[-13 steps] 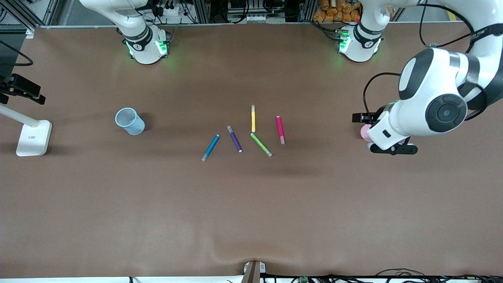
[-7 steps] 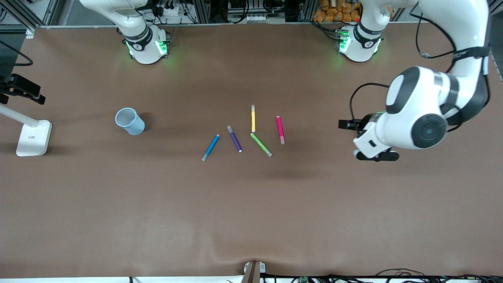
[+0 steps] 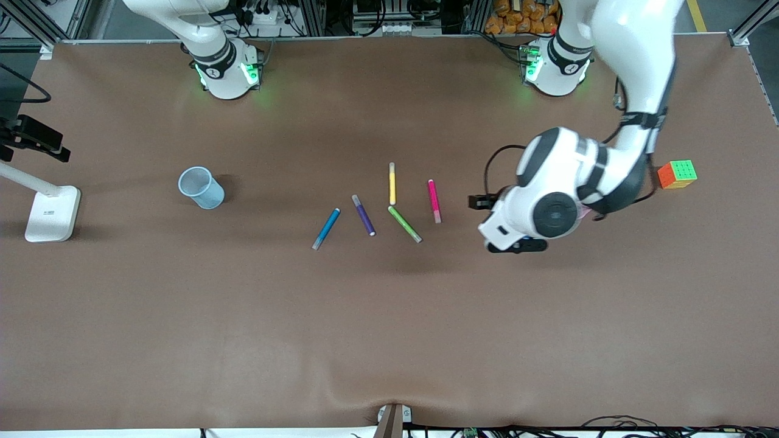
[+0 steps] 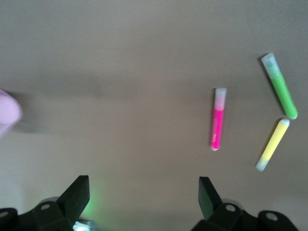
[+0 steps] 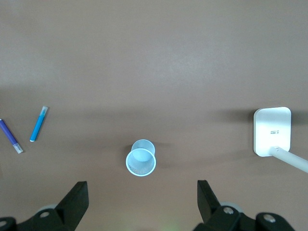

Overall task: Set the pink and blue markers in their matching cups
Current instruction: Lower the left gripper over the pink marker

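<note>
- The pink marker [image 3: 434,201] is lying flat on the table [image 3: 389,340], outside any cup, at the end of the pen cluster toward the left arm's base.
- The blue marker [image 3: 326,229] is also lying flat and untouched, at the cluster's end toward the right arm's base and nearer the front camera than the pink one.
- The blue cup [image 3: 201,188] is standing upright and empty, well apart from the pens, toward the right arm's end of the table.
- The pink cup [image 4: 8,113] is showing only as a rim at the edge of the left wrist view; in the front view the left arm is hiding it, and I cannot tell what it is holding.
- The left gripper [image 4: 142,192] is hanging over bare table between the pink marker and the pink cup, its fingers spread wide apart and holding nothing.
- The right gripper [image 5: 142,195] is waiting high above the blue cup, its fingers likewise apart and empty.
- The purple pen [image 3: 363,215], yellow pen [image 3: 392,183] and green pen [image 3: 405,224] are lying between the two markers; a colour cube [image 3: 677,174] and a white lamp base [image 3: 52,213] are sitting at opposite ends of the table.
- Progress, as I judge it: neither marker is placed, so both pick-ups and both drops are remaining.
</note>
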Available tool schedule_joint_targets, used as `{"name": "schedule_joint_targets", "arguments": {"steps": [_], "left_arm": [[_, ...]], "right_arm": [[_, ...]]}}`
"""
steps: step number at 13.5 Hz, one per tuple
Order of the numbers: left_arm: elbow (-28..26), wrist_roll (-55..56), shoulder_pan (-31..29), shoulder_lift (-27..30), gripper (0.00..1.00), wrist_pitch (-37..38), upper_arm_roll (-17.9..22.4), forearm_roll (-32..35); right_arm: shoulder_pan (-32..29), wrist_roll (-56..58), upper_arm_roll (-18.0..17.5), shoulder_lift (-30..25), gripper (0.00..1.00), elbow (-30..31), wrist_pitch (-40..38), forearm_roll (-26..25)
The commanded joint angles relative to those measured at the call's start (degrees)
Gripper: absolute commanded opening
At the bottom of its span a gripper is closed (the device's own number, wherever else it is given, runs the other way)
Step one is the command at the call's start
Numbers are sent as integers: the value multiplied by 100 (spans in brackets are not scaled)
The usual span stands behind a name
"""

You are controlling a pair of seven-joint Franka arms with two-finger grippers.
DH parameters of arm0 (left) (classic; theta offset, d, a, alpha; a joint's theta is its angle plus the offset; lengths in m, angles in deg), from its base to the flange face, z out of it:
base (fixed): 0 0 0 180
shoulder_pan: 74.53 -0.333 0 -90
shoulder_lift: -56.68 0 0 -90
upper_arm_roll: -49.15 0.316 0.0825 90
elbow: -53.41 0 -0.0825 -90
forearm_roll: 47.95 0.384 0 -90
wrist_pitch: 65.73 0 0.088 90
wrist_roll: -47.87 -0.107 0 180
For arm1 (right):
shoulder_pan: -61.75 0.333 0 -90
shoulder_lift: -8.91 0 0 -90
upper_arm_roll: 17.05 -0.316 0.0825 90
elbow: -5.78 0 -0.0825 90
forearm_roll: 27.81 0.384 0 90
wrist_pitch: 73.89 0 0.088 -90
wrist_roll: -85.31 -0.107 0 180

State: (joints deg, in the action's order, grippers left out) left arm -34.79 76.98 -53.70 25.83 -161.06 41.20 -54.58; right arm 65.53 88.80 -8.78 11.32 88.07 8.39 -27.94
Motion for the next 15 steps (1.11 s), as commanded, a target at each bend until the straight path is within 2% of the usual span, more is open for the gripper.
{"name": "schedule_joint_targets", "arguments": {"steps": [1, 3, 7, 11, 14, 15], "left_arm": [[136, 541, 298, -341, 100, -291, 39, -127], [128, 868, 465, -675, 100, -652, 39, -119], [110, 1325, 641, -1001, 100, -1267, 39, -382], [119, 1449, 721, -1230, 88, -1532, 39, -444], [66, 1475, 677, -1186, 69, -1488, 39, -462], [57, 1475, 686, -1212, 67, -1497, 39, -470]], "right_arm": [[-62, 73, -18, 93, 100, -37, -20, 39], [-62, 82, -18, 111, 100, -37, -20, 39], [-62, 73, -18, 242, 100, -55, -11, 13], [-62, 117, -18, 357, 100, -64, -11, -22], [-53, 82, -18, 462, 100, -64, -11, -40], [-62, 117, -18, 584, 100, -64, -20, -75]]}}
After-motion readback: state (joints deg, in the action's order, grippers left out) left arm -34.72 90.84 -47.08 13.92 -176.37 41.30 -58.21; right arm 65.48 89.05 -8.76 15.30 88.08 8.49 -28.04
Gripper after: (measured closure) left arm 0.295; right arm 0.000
